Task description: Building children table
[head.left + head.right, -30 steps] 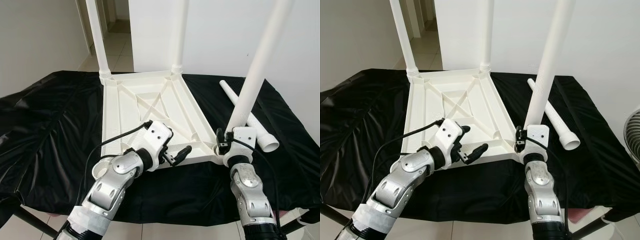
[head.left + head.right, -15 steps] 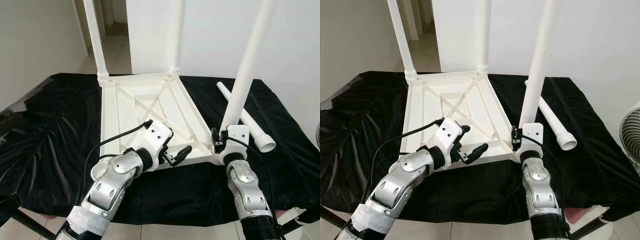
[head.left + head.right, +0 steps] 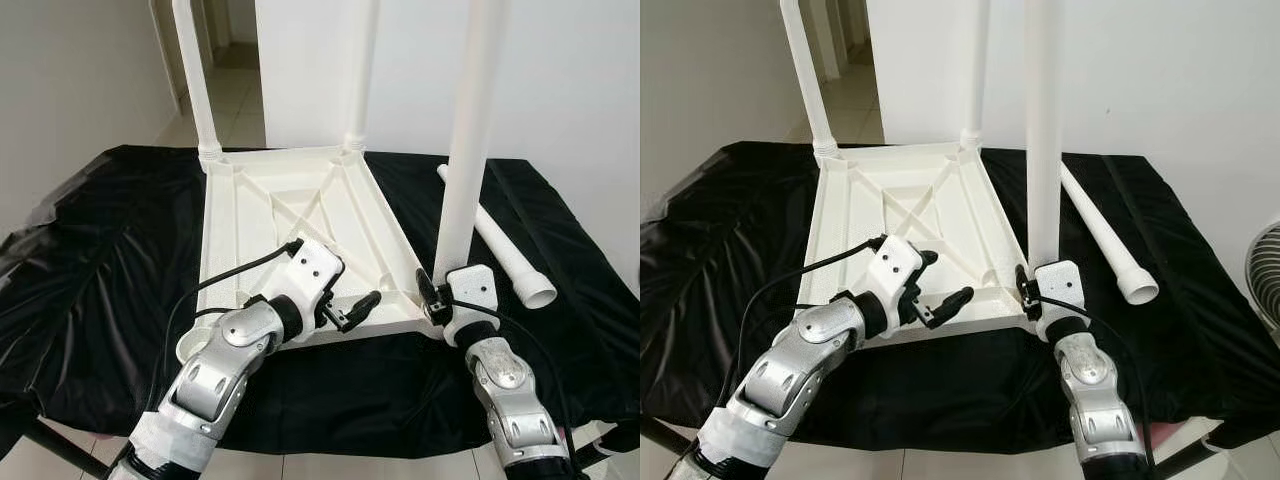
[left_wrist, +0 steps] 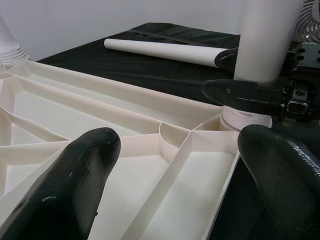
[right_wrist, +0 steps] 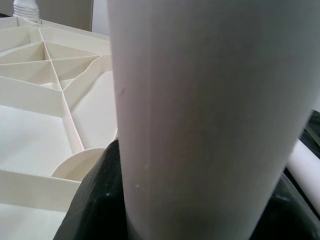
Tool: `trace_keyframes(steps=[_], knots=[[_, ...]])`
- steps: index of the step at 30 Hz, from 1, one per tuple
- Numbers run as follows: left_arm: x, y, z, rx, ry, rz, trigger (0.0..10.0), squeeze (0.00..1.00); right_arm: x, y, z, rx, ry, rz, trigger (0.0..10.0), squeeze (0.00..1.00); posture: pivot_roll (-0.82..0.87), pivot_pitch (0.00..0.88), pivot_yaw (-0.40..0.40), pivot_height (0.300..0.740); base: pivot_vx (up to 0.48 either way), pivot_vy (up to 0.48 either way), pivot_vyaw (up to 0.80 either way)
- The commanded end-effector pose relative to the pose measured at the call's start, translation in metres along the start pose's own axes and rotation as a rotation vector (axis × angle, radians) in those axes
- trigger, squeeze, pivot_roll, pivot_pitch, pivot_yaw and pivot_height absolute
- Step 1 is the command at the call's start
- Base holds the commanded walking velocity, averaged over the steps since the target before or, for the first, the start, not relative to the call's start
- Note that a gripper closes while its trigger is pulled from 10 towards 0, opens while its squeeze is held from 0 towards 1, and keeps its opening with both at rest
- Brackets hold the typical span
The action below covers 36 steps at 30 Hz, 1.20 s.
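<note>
A white table top [image 3: 300, 215] lies upside down on a black cloth. Two white legs [image 3: 195, 70] [image 3: 362, 70] stand in its far corners. My right gripper [image 3: 440, 295] is shut on the base of a third leg [image 3: 465, 150], which stands upright at the near right corner socket. In the right wrist view that leg [image 5: 200, 115] sits between the black fingers [image 5: 95, 200]. My left gripper [image 3: 350, 310] hovers open over the top's near edge, nothing between its fingers [image 4: 75, 185]. A fourth leg [image 3: 500, 245] lies loose on the cloth to the right.
The black cloth [image 3: 100, 260] covers the whole work table and hangs over its near edge. A white wall stands close behind, with a doorway at the far left. A fan [image 3: 1265, 270] stands past the table's right side.
The leg in my right gripper has swung from leaning right to upright, and that gripper has shifted slightly left. My left gripper stays open in the same place.
</note>
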<state>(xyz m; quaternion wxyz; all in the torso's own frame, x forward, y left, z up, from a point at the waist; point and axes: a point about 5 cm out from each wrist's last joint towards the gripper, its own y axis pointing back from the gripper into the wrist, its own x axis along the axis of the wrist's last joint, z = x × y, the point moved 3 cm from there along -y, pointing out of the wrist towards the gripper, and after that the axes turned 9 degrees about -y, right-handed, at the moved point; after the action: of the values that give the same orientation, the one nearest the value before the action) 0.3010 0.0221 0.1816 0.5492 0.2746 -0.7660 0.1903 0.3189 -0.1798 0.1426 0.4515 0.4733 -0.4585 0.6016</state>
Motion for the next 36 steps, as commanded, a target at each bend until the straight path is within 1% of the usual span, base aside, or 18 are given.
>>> trace_keyframes(steps=[1, 4, 5, 10, 11, 13, 14, 15, 16, 17, 20, 23, 24, 28, 29, 31, 32, 36], knots=[[0.003, 0.001, 0.0, -0.013, -0.002, 0.005, 10.0, 0.0, -0.021, 0.008, 0.001, -0.01, -0.053, -0.095, 10.0, 0.0, -0.05, 0.032, 0.043, 0.74, 0.0, 0.0, 0.0], [0.003, 0.001, 0.0, -0.015, -0.003, 0.005, 10.0, 0.0, -0.023, 0.008, 0.002, -0.019, -0.082, -0.103, 10.0, 0.0, -0.05, 0.033, 0.043, 0.74, 0.0, 0.0, 0.0], [0.004, 0.001, 0.0, -0.017, -0.004, 0.005, 10.0, 0.0, -0.024, 0.008, 0.002, -0.031, -0.113, -0.111, 10.0, 0.0, -0.05, 0.034, 0.044, 0.74, 0.0, 0.0, 0.0], [0.005, 0.001, 0.0, -0.017, -0.006, 0.005, 10.0, 0.0, -0.025, 0.008, -0.001, -0.029, -0.136, -0.114, 10.0, 0.0, -0.05, 0.033, 0.044, 0.74, 0.0, 0.0, 0.0], [0.005, 0.001, -0.001, -0.017, -0.006, 0.005, 10.0, 0.0, -0.025, 0.008, -0.002, -0.024, -0.157, -0.113, 10.0, 0.0, -0.04, 0.032, 0.045, 0.74, 0.0, 0.0, 0.0], [0.005, 0.001, -0.001, -0.017, -0.006, 0.005, 10.0, 0.0, -0.025, 0.008, -0.002, -0.024, -0.157, -0.113, 10.0, 0.0, -0.04, 0.032, 0.045, 0.74, 0.0, 0.0, 0.0], [0.006, 0.001, -0.001, -0.016, -0.007, 0.006, 10.0, 0.0, -0.025, 0.008, -0.002, -0.027, -0.181, -0.115, 10.0, 0.0, -0.04, 0.031, 0.044, 0.74, 0.0, 0.0, 0.0], [0.006, 0.001, -0.001, -0.015, -0.01, 0.006, 10.0, 0.0, -0.027, 0.007, -0.002, -0.036, -0.233, -0.122, 10.0, 0.0, -0.04, 0.031, 0.044, 0.74, 0.0, 0.0, 0.0], [0.006, 0.001, -0.001, -0.015, -0.01, 0.006, 10.0, 0.0, -0.027, 0.007, -0.002, -0.036, -0.233, -0.122, 10.0, 0.0, -0.04, 0.031, 0.044, 0.74, 0.0, 0.0, 0.0], [0.007, 0.001, -0.002, -0.015, -0.01, 0.007, 10.0, 0.0, -0.028, 0.007, -0.001, -0.043, -0.258, -0.126, 10.0, 0.0, -0.04, 0.03, 0.045, 0.74, 0.0, 0.0, 0.0], [0.007, 0.002, -0.002, -0.016, -0.01, 0.007, 10.0, 0.0, -0.03, 0.007, -0.001, -0.049, -0.279, -0.137, 10.0, 0.0, -0.04, 0.03, 0.045, 0.74, 0.0, 0.0, 0.0], [0.007, 0.002, -0.002, -0.017, -0.012, 0.007, 10.0, 0.0, -0.033, 0.008, -0.002, -0.05, -0.277, -0.154, 10.0, 0.0, -0.04, 0.033, 0.044, 0.74, 0.0, 0.0, 0.0], [0.007, 0.002, -0.002, -0.016, -0.012, 0.006, 10.0, 0.0, -0.035, 0.009, -0.002, -0.059, -0.299, -0.163, 10.0, 0.0, -0.04, 0.033, 0.044, 0.74, 0.0, 0.0, 0.0], [0.007, 0.002, -0.002, -0.016, -0.012, 0.005, 10.0, 0.0, -0.036, 0.009, -0.003, -0.061, -0.298, -0.168, 10.0, 0.0, -0.04, 0.034, 0.044, 0.74, 0.0, 0.0, 0.0], [0.007, 0.003, -0.002, -0.016, -0.012, 0.004, 10.0, 0.0, -0.038, 0.009, -0.003, -0.074, -0.321, -0.178, 10.0, 0.0, -0.04, 0.034, 0.044, 0.74, 0.0, 0.0, 0.0], [0.007, 0.003, -0.002, -0.016, -0.012, 0.004, 10.0, 0.0, -0.04, 0.01, -0.002, -0.085, -0.335, -0.186, 10.0, 0.0, -0.04, 0.034, 0.044, 0.74, 0.0, 0.0, 0.0], [0.008, 0.003, -0.002, -0.016, -0.012, 0.004, 10.0, 0.0, -0.044, 0.012, -0.002, -0.102, -0.361, -0.199, 10.0, 0.0, -0.04, 0.034, 0.044, 0.74, 0.0, 0.0, 0.0], [0.008, 0.004, -0.002, -0.015, -0.01, 0.004, 10.0, 0.0, -0.048, 0.015, -0.002, -0.117, -0.344, -0.21, 10.0, 0.0, -0.04, 0.037, 0.042, 0.74, 0.0, 0.0, 0.0]])
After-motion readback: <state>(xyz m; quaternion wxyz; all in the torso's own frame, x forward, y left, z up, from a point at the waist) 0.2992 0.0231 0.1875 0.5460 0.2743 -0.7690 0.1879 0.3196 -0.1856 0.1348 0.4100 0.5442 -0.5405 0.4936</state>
